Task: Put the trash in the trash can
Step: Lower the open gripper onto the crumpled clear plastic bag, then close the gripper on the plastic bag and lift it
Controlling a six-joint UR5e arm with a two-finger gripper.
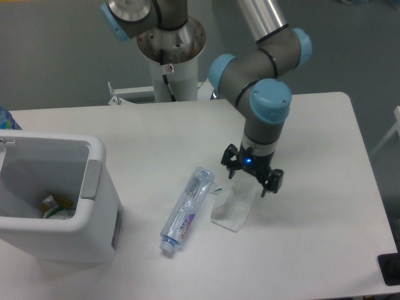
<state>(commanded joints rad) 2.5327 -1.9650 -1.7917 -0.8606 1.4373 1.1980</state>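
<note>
A crushed clear plastic bottle (188,209) with a blue-and-white label lies on the white table, near the middle. Just to its right lies a crumpled whitish wrapper (232,205). My gripper (250,179) hangs open right over the wrapper's upper end, its two dark fingers spread apart with nothing between them. The white trash can (94,187) stands at the left edge of the view, open at the top, with some scraps inside.
The arm's base column (170,59) rises behind the table's far edge. A dark object (390,269) shows at the lower right corner. A blue-patterned thing (6,119) peeks in at the far left.
</note>
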